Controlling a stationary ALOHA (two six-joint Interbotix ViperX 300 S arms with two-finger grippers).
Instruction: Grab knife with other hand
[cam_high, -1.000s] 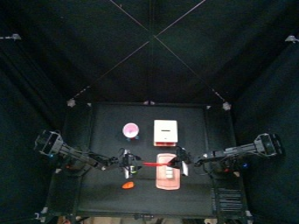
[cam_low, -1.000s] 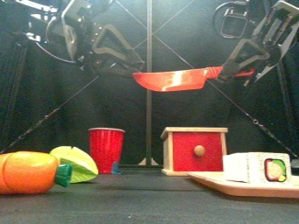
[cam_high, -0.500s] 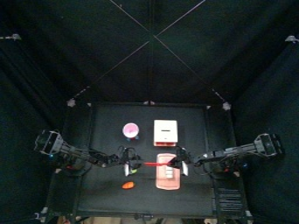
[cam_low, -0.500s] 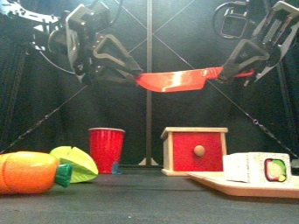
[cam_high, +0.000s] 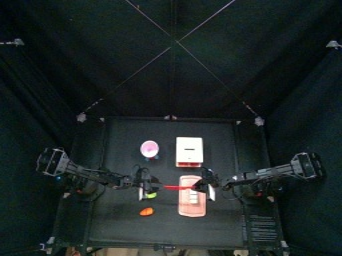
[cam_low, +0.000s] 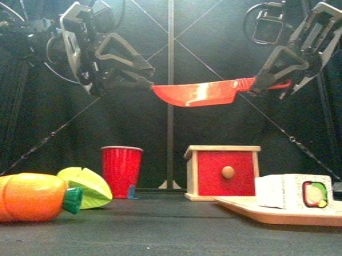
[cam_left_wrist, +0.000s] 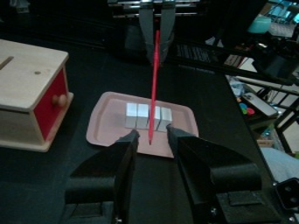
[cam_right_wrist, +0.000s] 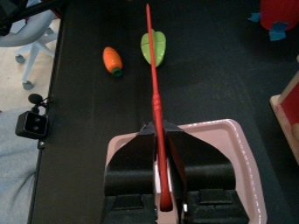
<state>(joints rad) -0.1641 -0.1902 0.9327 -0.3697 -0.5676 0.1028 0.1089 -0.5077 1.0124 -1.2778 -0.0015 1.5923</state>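
The knife, thin and red, hangs level high over the table, with my right gripper shut on its right end. In the right wrist view the blade runs straight out from the shut jaws of the right gripper. My left gripper stands open just left of the knife's free end. In the left wrist view the knife points into the gap of the left gripper without touching either finger. From above, the knife spans between both arms over the pink board.
On the table stand a red cup and a wooden box with a red front. An orange piece and a green piece lie front left. Sushi blocks sit on the pink board.
My left gripper has hardly shifted from its place just left of the knife's free end, staying open. The right gripper keeps the knife in place.
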